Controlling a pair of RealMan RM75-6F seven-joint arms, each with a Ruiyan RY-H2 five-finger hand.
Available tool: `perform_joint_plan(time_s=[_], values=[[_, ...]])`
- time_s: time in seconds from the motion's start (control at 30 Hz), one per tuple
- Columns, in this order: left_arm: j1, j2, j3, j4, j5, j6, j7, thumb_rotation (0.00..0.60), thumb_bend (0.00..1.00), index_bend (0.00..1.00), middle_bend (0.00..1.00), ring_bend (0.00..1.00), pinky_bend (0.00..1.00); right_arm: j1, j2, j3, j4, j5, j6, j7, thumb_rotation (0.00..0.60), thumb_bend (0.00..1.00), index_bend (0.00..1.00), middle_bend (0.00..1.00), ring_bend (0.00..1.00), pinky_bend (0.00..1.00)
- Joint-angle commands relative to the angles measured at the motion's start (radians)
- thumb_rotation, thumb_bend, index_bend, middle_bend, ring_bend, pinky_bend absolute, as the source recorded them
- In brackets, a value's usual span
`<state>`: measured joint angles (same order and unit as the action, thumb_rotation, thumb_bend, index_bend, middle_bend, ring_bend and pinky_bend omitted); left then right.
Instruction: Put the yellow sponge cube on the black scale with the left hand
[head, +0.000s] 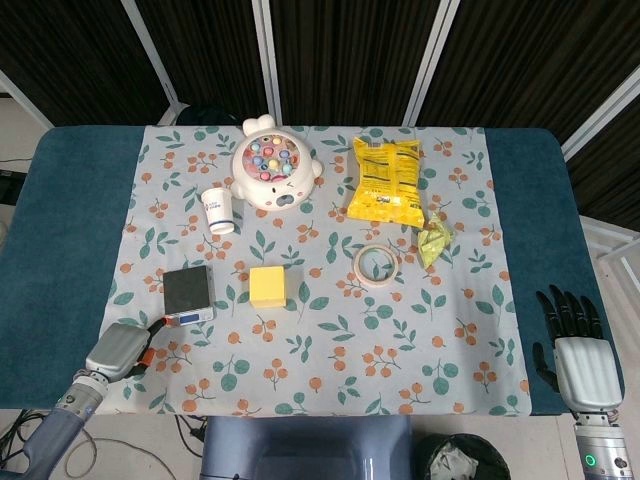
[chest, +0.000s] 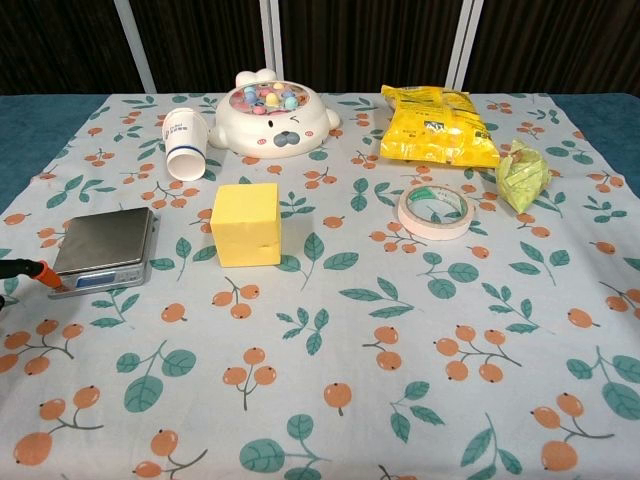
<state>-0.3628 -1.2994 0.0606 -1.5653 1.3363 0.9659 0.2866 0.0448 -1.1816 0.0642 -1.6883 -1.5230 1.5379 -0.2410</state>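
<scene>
The left hand rests low at the table's front-left corner, an orange-tipped finger just beside the front of the flat black scale with a silver base; whether its fingers are curled or spread I cannot tell. Just right of the scale, apart from it, the yellow sponge cube sits on the floral tablecloth, well in from the left edge. At the table's front-right corner the right hand hovers level, fingers spread, holding nothing.
</scene>
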Motion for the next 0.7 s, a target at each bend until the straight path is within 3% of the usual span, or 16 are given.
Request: perform_joint_plan(time_s=[0.03, 0.33, 0.4, 0.57, 0.7], values=[[0.000, -0.001, 0.001, 0.003, -0.005, 0.000, 0.003, 0.600, 0.55, 0.20, 0.67, 0.62, 0.63, 0.000, 0.000, 0.000, 0.000, 0.001, 0.001, 0.001, 0.600, 0.58, 0.00, 0.00, 0.00, 0.00], [0.010, 0.023, -0.010, -0.032, 0.018, 0.055, -0.018, 0.600, 0.50, 0.20, 0.62, 0.58, 0.61, 0.000, -0.001, 0.000, 0.001, -0.002, 0.001, 0.001, 0.600, 0.58, 0.00, 0.00, 0.00, 0.00], [0.016, 0.041, -0.021, -0.065, 0.041, 0.096, -0.033, 0.600, 0.43, 0.19, 0.55, 0.51, 0.56, 0.000, -0.001, -0.001, 0.002, -0.002, 0.000, 0.001, 0.600, 0.58, 0.00, 0.00, 0.00, 0.00], [0.025, 0.093, -0.057, -0.144, 0.111, 0.208, -0.041, 0.600, 0.20, 0.15, 0.20, 0.14, 0.21, 0.001, -0.003, -0.002, 0.003, -0.002, -0.003, 0.001, 0.600, 0.58, 0.00, 0.00, 0.00, 0.00], [-0.003, 0.083, -0.111, -0.175, 0.150, 0.256, 0.001, 0.600, 0.13, 0.13, 0.16, 0.10, 0.18, 0.003, -0.004, -0.003, 0.003, -0.003, -0.007, 0.000, 0.600, 0.58, 0.00, 0.00, 0.00, 0.00]])
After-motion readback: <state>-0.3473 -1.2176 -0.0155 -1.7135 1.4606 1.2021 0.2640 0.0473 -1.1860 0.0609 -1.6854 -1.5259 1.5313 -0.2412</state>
